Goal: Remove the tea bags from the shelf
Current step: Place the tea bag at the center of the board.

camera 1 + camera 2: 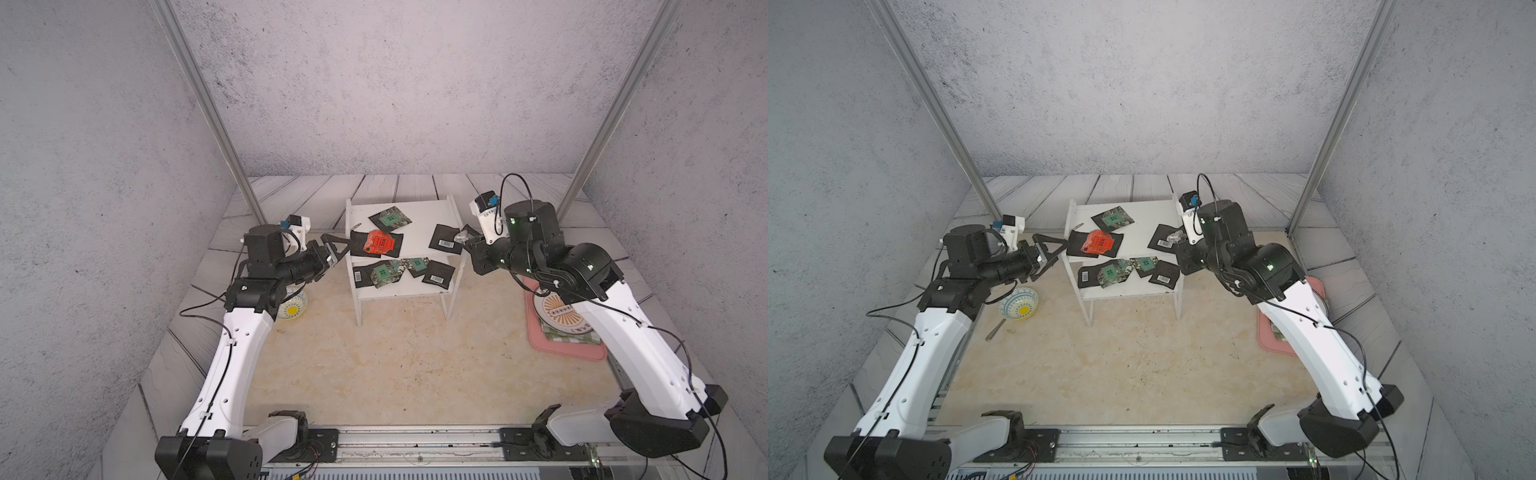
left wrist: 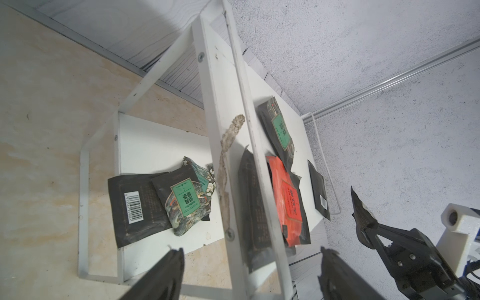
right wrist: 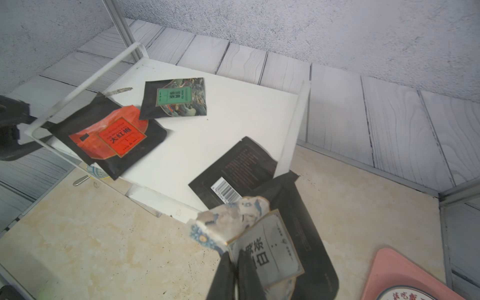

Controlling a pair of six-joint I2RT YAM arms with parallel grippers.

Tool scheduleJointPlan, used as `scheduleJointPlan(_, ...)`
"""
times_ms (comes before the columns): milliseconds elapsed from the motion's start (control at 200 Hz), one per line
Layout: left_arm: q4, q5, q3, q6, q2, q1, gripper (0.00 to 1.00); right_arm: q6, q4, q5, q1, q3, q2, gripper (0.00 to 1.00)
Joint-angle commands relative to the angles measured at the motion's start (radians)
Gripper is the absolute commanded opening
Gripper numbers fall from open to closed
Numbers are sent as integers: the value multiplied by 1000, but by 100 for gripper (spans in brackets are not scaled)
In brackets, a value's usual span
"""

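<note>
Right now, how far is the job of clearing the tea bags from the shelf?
Early. Done: I see no tea bag laid down off the shelf yet. In hand: the right hand is shut on a pale-label tea bag beside the shelf; the left hand is open at the red-orange tea bag. Left: about eight tea bags on the shelf.

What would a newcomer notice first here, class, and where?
The red-orange tea bag stands out on the white shelf, at the upper board's left end, where the open left end effector hovers. Beside the right end, the right end effector is shut on a pale-labelled tea bag.
</note>
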Motion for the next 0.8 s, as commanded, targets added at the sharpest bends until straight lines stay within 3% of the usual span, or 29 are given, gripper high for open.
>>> scheduleJointPlan(0, -26, -11, -32, 29, -53, -7, 86, 39, -29, 79, 1, -69, -89, 9)
scheduleJointPlan(460, -86, -62, -266, 47, -200, -15, 84, 238, 42, 205, -11, -529, -327, 9)
scheduleJointPlan(796, -82, -109, -409, 49, -256, -54, 83, 348, 184, 261, -24, -811, -367, 9)
